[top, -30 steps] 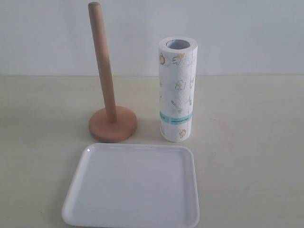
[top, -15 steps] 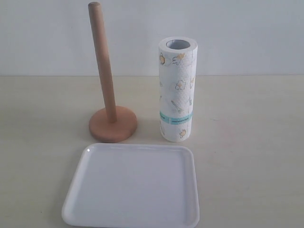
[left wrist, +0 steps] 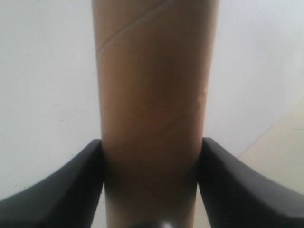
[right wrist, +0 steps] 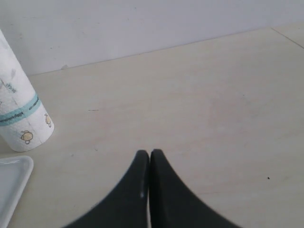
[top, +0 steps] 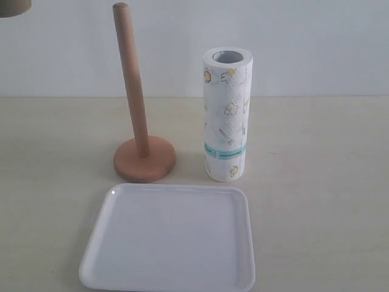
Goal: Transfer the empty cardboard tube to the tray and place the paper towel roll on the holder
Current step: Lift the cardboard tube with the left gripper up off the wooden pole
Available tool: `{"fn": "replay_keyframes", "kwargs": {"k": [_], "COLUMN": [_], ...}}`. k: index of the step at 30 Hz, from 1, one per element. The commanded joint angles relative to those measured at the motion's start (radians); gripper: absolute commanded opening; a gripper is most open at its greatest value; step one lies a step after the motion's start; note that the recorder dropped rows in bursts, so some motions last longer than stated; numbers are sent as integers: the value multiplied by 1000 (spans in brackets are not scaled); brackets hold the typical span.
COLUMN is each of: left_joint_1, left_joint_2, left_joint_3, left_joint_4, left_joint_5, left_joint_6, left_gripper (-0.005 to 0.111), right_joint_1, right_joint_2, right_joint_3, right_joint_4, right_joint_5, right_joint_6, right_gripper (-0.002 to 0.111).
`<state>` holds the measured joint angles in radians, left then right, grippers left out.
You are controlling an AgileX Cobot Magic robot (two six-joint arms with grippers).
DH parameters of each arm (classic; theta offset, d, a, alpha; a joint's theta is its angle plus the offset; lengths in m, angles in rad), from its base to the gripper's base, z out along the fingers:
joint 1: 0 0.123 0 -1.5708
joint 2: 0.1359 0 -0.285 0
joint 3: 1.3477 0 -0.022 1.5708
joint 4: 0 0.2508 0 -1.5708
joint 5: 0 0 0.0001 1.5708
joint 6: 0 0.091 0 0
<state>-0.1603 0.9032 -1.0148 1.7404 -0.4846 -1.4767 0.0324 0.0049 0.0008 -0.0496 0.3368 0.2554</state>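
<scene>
Cardboard tube (left wrist: 152,85) clamped in left gripper (left wrist: 152,147), held high. Right gripper (right wrist: 149,154) fully closed above worktop (right wrist: 213,95). Paper towel roll (top: 226,115) upright beside holder (top: 131,79), behind tray (top: 176,188).

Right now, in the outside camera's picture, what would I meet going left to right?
The empty cardboard tube (top corner) → holder → paper towel roll. The tray overlaps both, so omitted.
</scene>
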Motion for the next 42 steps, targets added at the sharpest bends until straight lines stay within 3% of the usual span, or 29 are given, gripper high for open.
{"fn": "replay_keyframes", "kwargs": {"k": [1, 10, 15, 20, 32, 42], "left_joint_1": [-1, -1, -1, -1, -1, -1], "left_joint_2": [-2, -2, -2, -2, 0, 0], "left_joint_3": [4, 4, 4, 4, 4, 4], "left_joint_4": [4, 4, 4, 4, 4, 4], "left_joint_5": [-53, -52, -8, -49, -176, -141], "left_joint_6": [-11, -21, -136, -220, -220, -220], "left_gripper": [4, 4, 4, 4, 4, 4], "right_joint_1": [-3, -3, -3, -3, -3, -3], "right_joint_2": [-5, -5, -5, -5, -5, -5], "right_joint_3": [-1, -1, -1, -1, -1, -1], "right_joint_4": [-6, -6, -6, -6, -6, -6], "right_joint_5": [-3, -3, -3, -3, -3, -3], "right_joint_6": [-3, -3, -3, -3, -3, -3], "right_gripper": [0, 0, 0, 0, 0, 0]}}
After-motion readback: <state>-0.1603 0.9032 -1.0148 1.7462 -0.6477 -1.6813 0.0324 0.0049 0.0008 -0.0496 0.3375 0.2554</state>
